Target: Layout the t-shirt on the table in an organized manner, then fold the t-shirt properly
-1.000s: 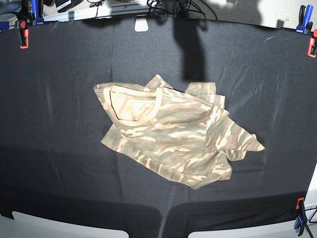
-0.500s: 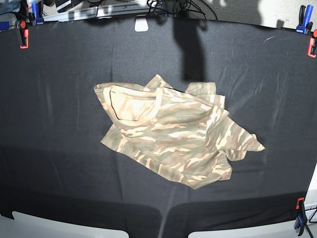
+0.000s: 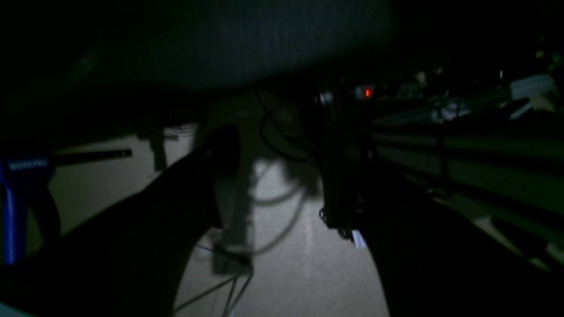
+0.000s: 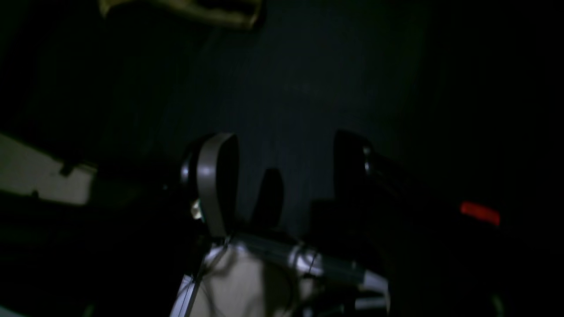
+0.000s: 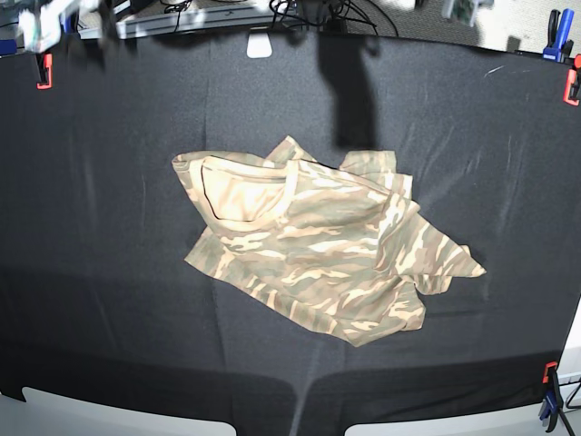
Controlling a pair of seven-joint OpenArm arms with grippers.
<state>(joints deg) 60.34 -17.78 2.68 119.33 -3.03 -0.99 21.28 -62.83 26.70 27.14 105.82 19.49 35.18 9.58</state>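
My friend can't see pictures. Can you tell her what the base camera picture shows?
A crumpled camouflage t-shirt lies bunched near the middle of a wide black table, with its round neckline toward the left. Red clamps and blue clamps grip the cloth at the edges, and nothing touches the shirt.

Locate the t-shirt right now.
In the base view, the t-shirt lies crumpled near the middle of the table, its neckline toward that view's left, apart from the clamps at the edges.

Pale floor (image 3: pixel 282 273) with loose cables (image 3: pixel 229 290) shows dimly; red clamps (image 5: pixel 43 71) and blue clamps (image 5: pixel 554 41) line the edges, tangled wires (image 5: pixel 318 11) behind
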